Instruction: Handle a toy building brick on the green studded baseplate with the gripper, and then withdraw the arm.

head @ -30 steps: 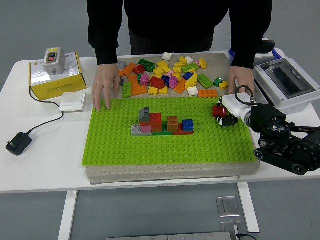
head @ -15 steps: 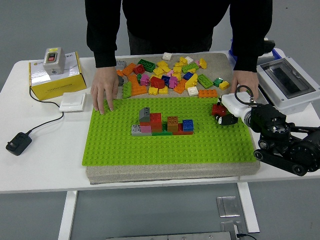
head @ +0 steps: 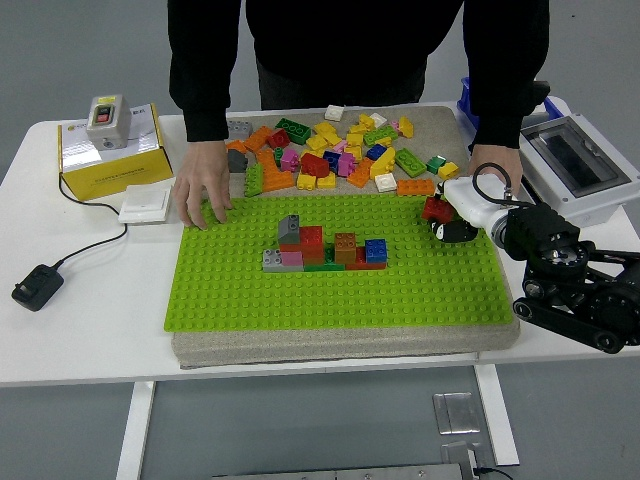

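Note:
The green studded baseplate lies on a beige pad in the middle of the table. A small cluster of joined bricks, grey, red, pink, brown and blue, stands near its centre. My right hand, white-backed with black fingers, hovers over the plate's far right corner, shut on a red brick. The black right arm comes in from the right edge. No left arm shows.
A pile of loose bricks lies on the pad behind the plate. A person stands at the far side, one hand on the plate's far left corner, the other hand near my hand. A yellow box, wall switch and power adapter lie left; a clear-lidded box sits right.
My right hand has risen a little with the red brick in it. The person's hand at the plate's left corner has slid slightly left.

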You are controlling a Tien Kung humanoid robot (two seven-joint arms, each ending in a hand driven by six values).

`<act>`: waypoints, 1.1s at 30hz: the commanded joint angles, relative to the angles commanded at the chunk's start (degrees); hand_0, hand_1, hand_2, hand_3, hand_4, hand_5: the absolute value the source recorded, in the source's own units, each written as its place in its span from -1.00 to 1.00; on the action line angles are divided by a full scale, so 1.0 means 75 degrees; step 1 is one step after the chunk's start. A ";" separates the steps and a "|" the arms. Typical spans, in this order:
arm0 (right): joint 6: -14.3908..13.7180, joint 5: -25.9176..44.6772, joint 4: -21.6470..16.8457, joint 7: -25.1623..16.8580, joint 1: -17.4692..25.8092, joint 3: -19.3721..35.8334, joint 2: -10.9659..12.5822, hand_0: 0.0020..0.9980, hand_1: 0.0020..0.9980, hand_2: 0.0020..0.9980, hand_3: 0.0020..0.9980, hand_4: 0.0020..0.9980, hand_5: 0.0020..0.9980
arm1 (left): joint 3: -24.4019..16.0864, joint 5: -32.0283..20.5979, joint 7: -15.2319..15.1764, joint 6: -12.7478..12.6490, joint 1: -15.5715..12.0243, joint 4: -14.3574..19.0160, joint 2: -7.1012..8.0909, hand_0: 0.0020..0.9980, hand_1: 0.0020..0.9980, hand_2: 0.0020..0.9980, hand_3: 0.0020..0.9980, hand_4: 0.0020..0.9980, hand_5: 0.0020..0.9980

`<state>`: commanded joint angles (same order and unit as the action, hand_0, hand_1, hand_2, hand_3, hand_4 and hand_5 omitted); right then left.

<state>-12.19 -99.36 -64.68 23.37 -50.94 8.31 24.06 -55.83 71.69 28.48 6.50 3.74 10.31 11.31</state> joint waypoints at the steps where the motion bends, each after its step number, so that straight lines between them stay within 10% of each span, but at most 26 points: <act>1: -0.0006 -0.0115 -0.0126 0.0021 0.0060 0.0044 0.0058 -0.76 -0.67 0.01 0.12 -0.28 -0.34 | 0.0010 -0.0015 -0.0003 -0.0002 -0.0003 0.0000 -0.0003 0.43 0.36 0.25 0.40 -0.31 0.15; 19: -0.0329 -0.1535 -0.1469 0.0127 0.0945 0.0101 0.0396 -0.77 -0.69 -0.01 0.09 -0.24 -0.29 | 0.0071 -0.0080 -0.0017 -0.0012 -0.0031 0.0000 -0.0035 0.42 0.36 0.26 0.42 -0.30 0.18; 33: -0.0397 -0.1478 -0.1404 0.0059 0.0934 -0.0063 0.0130 -0.79 -0.70 -0.02 0.08 -0.21 -0.25 | 0.0094 -0.0084 -0.0031 -0.0009 -0.0032 0.0000 -0.0039 0.43 0.36 0.26 0.42 -0.29 0.19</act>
<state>-15.17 -110.45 -75.21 23.81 -43.94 7.84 25.03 -55.12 71.06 28.25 6.43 3.50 10.31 11.02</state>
